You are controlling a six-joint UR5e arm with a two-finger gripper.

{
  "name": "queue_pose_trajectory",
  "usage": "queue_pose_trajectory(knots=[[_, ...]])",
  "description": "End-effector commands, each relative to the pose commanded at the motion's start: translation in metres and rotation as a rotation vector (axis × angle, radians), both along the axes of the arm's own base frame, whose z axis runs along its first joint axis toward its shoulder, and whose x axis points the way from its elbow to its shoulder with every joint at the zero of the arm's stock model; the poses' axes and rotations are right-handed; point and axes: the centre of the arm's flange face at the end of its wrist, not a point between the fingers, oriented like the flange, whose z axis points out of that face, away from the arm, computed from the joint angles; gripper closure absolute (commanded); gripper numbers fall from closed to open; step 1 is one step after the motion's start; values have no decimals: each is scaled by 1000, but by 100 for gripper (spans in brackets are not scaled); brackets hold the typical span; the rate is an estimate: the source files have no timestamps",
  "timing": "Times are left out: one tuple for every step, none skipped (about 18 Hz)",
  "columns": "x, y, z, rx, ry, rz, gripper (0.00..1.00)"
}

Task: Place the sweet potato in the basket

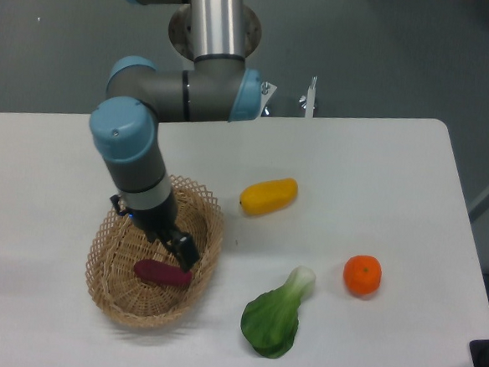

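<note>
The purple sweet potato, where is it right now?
The sweet potato lies inside the basket at the table's left, just below the gripper; the bok choy sits to its right.
</note>
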Motion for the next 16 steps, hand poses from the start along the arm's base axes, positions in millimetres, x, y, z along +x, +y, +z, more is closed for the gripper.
queue_pose_trajectory(knots=[[-15, -8, 3, 3, 0, 24, 0], [-28, -16, 8, 12, 7, 47, 0], [-39, -24, 16, 21, 14, 63, 0], [-49, -31, 21, 27, 23, 71, 0], [-60, -35, 25, 36, 23, 62, 0], [-71, -40, 30, 44, 24, 43, 0], [-82, -48, 34, 46, 29, 28, 0], [-93, -58, 41, 43, 43, 14, 0], [-107, -73, 48, 29, 61, -21, 0], [-118, -84, 48, 8, 71, -51, 0], [-124, -94, 54, -13, 88, -78, 0], [-127, -101, 60, -22, 100, -103, 0], [-130, -112, 65, -30, 103, -113, 0], [-136, -123, 69, -43, 94, -123, 0], [-136, -130, 73, -69, 84, -156, 0], [-135, -133, 76, -95, 79, -194, 0]])
